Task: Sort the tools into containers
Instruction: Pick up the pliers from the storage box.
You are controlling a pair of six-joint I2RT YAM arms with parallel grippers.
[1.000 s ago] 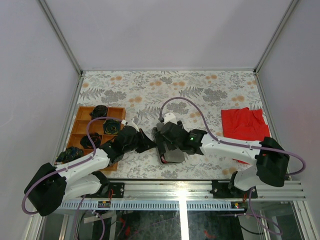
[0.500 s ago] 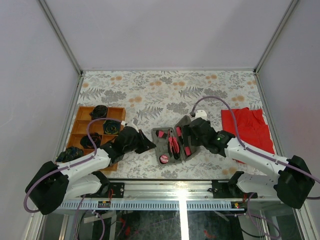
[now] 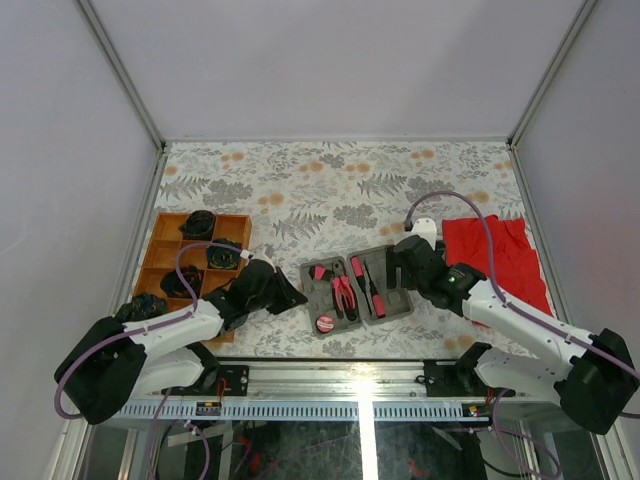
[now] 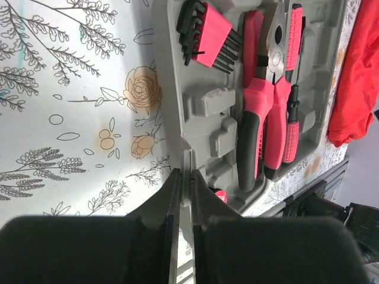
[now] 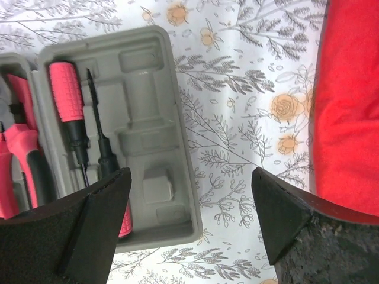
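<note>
The floral table (image 3: 300, 180) carries everything. The wooden tray (image 3: 232, 217) lies along its left edge, with dark items I cannot identify in several compartments. The red cloth (image 3: 490, 248) lies by the right edge. The grey case (image 3: 395, 300) lies open and flat near the middle of the near edge, both halves facing up, so its moulded recesses can be reached from above.

The right gripper (image 5: 189, 177) hovers over the case's right half with its jaws spread wide and nothing between them, probably ready to reach for something. The left gripper (image 4: 184, 183) has its fingers pressed together on the case's left rim (perhaps steadying it).

Inside the case, the pliers (image 4: 260, 118) sit in the centre and a screwdriver (image 5: 66, 100) lies beside them. The hex keys (image 4: 207, 29) are at the far-left corner and the pink disc (image 3: 325, 322) at the near-left. Several recesses are bare, so sorting looks unfinished.
</note>
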